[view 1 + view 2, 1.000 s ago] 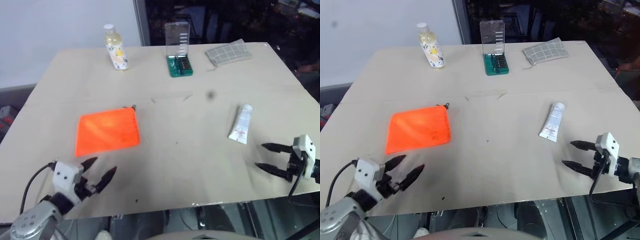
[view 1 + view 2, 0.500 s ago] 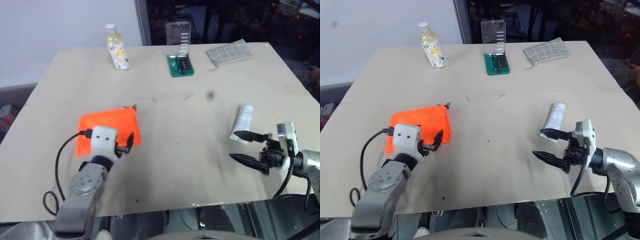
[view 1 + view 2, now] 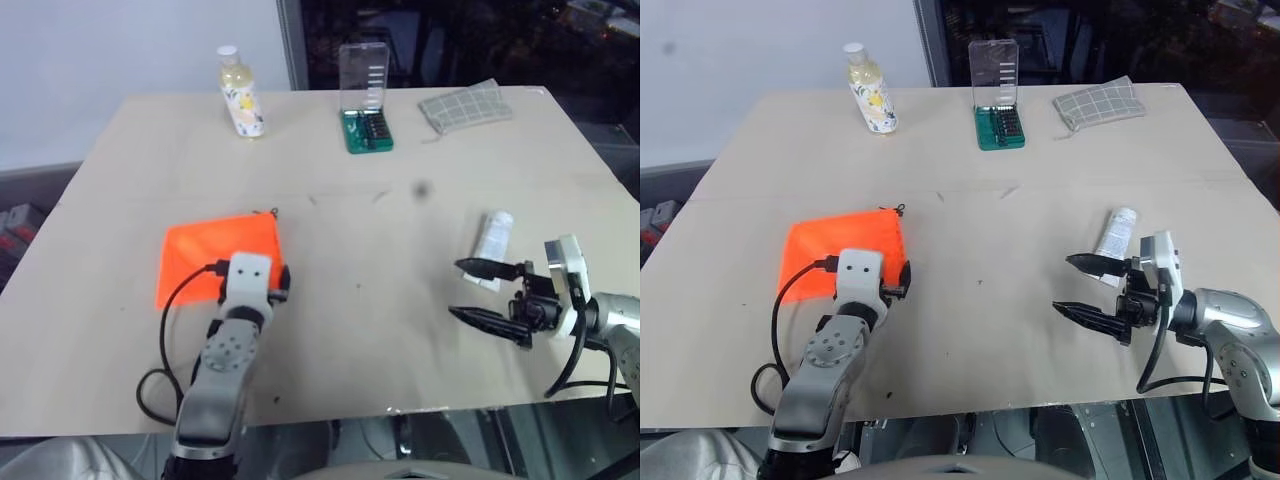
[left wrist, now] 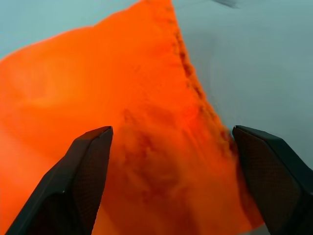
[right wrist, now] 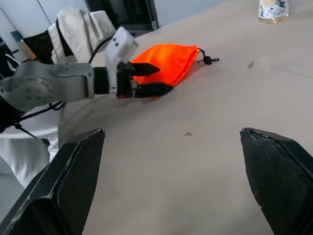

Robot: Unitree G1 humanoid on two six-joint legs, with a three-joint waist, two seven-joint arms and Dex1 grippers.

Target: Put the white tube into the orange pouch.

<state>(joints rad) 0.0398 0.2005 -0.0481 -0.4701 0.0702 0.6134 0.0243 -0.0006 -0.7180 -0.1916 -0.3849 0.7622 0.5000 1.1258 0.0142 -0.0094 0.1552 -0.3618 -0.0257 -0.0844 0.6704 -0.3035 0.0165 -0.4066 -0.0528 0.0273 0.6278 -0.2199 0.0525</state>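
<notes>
White tube (image 3: 1116,233), print too small to read

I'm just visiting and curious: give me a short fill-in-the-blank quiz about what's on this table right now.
1. The left gripper has its open fingers at the ____ pouch.
2. The white tube lies on the table beside the ____ gripper.
3. The green case at the far edge stands between the bottle and the checked ____.

Answers: orange; right; cloth

One tube (image 3: 493,248), one pouch (image 3: 205,253), one bottle (image 3: 240,93)
</notes>
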